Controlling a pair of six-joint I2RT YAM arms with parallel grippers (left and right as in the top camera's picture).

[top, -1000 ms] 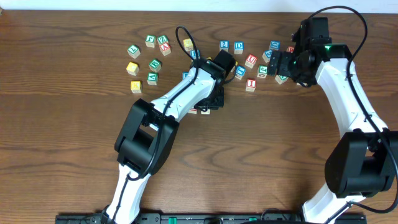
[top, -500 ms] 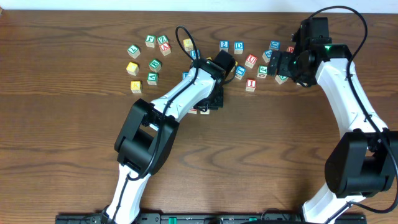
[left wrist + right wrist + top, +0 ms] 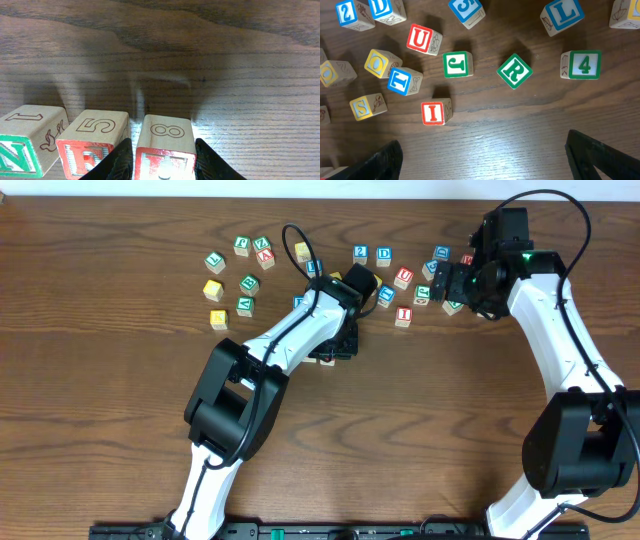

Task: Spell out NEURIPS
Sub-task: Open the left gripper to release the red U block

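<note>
In the left wrist view a green N cube [image 3: 20, 152] and a red E cube [image 3: 90, 147] stand side by side on the table. Right of them is a red-lettered cube [image 3: 165, 145] with an 8 on its upper face; its letter is cut off by the frame edge. My left gripper [image 3: 164, 162] is part open around this cube, with a finger [image 3: 120, 160] on each side, and shows in the overhead view [image 3: 330, 352]. My right gripper [image 3: 490, 160] is open and empty above bare wood. Ahead of it lie a red U [image 3: 420, 37], a green R [image 3: 514, 71] and a red I [image 3: 433, 113]. I cannot pick out the blue P.
Other loose cubes lie by the right gripper: green J [image 3: 456, 64], green 4 [image 3: 584, 65], blue L [image 3: 563, 14], blue T [image 3: 400, 81], yellow O [image 3: 379, 62], yellow S [image 3: 364, 107]. Several more cubes sit at the far left [image 3: 240, 280].
</note>
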